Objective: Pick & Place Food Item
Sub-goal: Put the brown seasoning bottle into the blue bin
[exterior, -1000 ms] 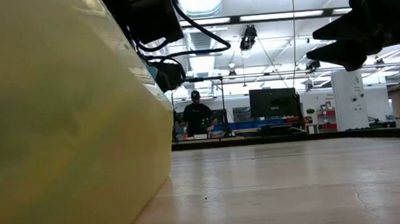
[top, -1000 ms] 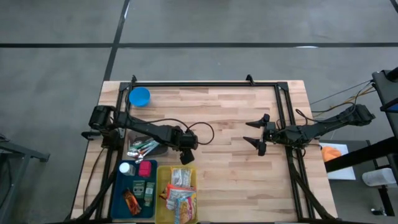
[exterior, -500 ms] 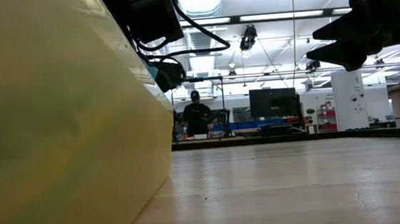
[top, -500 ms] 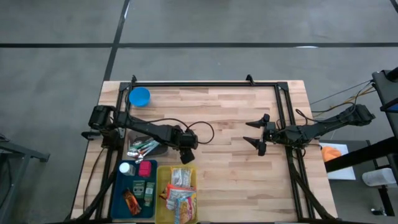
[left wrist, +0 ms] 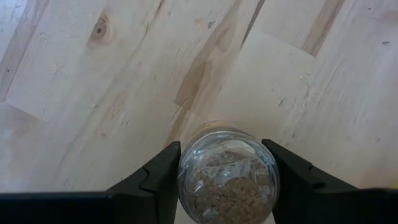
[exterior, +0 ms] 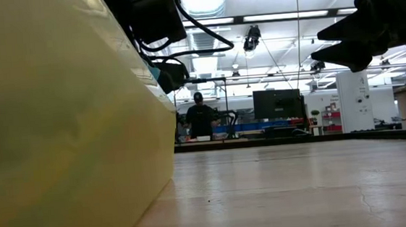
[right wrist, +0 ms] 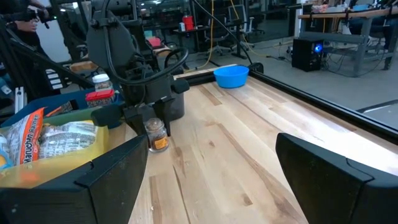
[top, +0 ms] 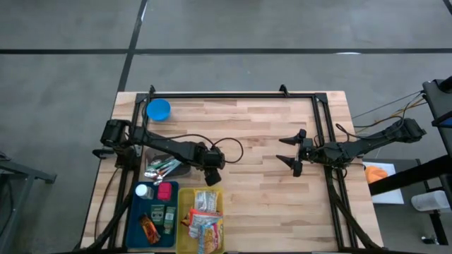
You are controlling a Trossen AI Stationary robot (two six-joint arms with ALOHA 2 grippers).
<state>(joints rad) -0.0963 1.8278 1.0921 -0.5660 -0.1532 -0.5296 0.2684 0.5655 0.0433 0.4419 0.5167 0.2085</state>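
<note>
From above, a light wooden table [top: 261, 141] framed by black rails is seen on a grey concrete floor crossed by dark lines. A blue bowl [top: 158, 109] is set near the far left corner. Along the near edge toward the left, a blue tray [top: 132, 215] of small items is placed beside a yellow bin [top: 181, 212] filled with snack packets. The left gripper [top: 211, 177] is positioned just beyond the yellow bin's far edge; the right gripper [top: 293, 152] is held over the table's right half, well apart from it.

At table height, the yellow bin's wall [exterior: 60, 139] fills much of the picture, with bare wood planks stretching away beside it. Beyond the table, a large hall with ceiling strip lights, a dark monitor [exterior: 278, 102] and a person [exterior: 200, 117] standing at a distant bench is shown.

Through the left wrist camera, a small glass jar [left wrist: 227, 167] of brownish granules is seen upright on the pale, knotted wood, clamped between the two dark fingers [left wrist: 158, 177], which press against its sides.

Through the right wrist camera, the right arm's own fingers [right wrist: 109, 174] are shown spread wide apart with nothing between them. Across the table, the jar [right wrist: 155, 135] stands held under the left gripper [right wrist: 146, 115], beside the yellow bin [right wrist: 62, 163], with the blue bowl [right wrist: 231, 76] farther off and cluttered workbenches behind.
</note>
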